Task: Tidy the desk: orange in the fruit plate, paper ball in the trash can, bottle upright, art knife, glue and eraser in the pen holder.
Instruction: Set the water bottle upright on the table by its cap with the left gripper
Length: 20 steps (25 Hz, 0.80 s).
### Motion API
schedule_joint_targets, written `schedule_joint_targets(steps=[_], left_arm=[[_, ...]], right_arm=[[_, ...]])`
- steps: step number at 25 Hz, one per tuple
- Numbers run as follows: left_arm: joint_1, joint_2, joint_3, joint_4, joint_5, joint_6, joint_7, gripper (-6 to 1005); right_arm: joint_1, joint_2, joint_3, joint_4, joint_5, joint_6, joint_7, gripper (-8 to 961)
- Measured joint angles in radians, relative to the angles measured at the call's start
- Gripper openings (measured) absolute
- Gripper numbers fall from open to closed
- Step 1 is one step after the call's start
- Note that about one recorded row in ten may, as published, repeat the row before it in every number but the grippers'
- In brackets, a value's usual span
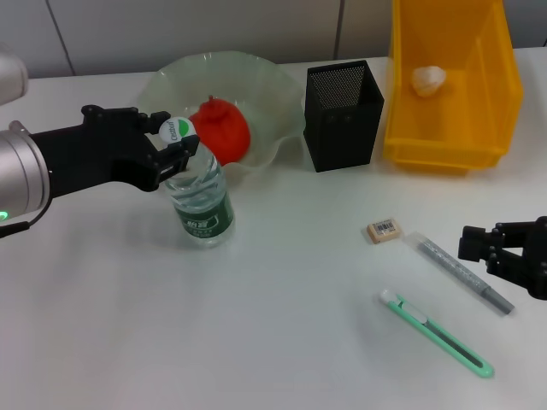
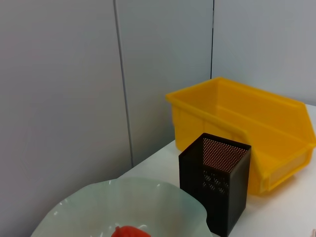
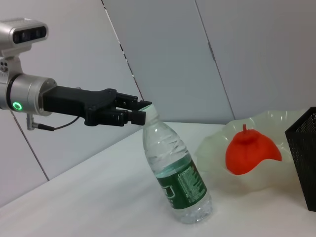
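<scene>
Standing nearly upright on the bench [image 1: 128, 325] beside the fruit plate [image 1: 282, 102]: bottle [image 1: 202, 201], clear, thin-walled, smooth, probably light and tippy, best taken at the neck, where the left claw [image 1: 175, 145] sits clenched under the cap [image 1: 178, 130]; right claw [image 1: 483, 248] closed, idle near the glue [image 1: 461, 273].

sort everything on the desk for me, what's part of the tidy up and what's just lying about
Part of the job: bottle in the left gripper, orange in fruit plate, paper ball in yellow bin, pen holder, eraser, glue, art knife.

Lying about: nothing.
</scene>
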Motion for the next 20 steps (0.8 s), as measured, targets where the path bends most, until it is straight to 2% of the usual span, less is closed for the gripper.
schedule_joint_targets(steps=[20], left_arm=[[-0.002, 0.003, -0.014, 0.033, 0.012, 0.023, 0.001, 431]], right_arm=[[0.005, -0.001, 0.011, 0.000, 0.005, 0.003, 0.001, 173]])
